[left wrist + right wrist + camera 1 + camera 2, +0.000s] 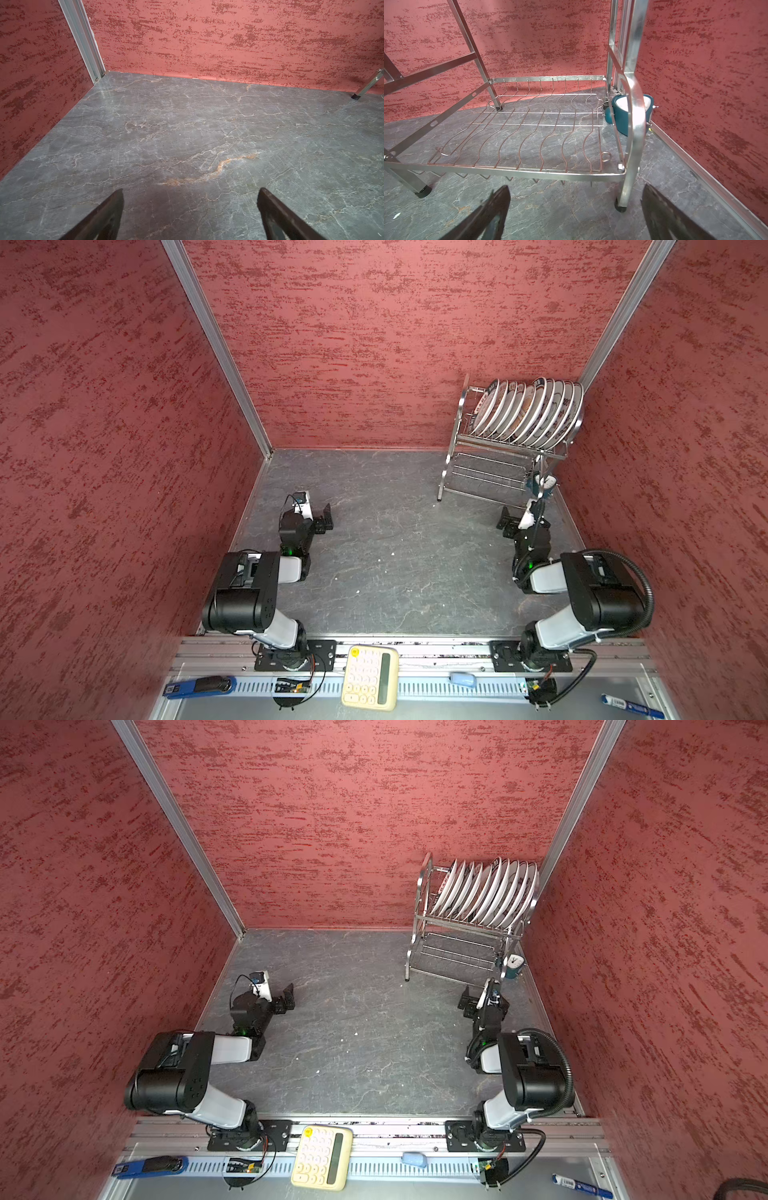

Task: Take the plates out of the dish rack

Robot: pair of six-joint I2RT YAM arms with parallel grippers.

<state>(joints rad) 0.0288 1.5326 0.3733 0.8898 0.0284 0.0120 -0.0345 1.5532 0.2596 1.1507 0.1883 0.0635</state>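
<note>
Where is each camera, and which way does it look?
Top views: high over the near edge, looking down on grey marbled table, left arm, right arm, shiny steel wire dish rack holding round white printed plates.
Left wrist: on left arm, facing table, red textured wall; open left gripper shows.
Right wrist: by the rack, facing its lower shelf, teal alarm clock; open right gripper shows.
Shared: top views, right wrist show rack, clock.

Overhead light is even and fairly bright, casting soft shadows on the desk [395, 551]. Glare whitens the dish rack [636, 116] frame at three o'clock in the right wrist view, whose edges bow.
</note>
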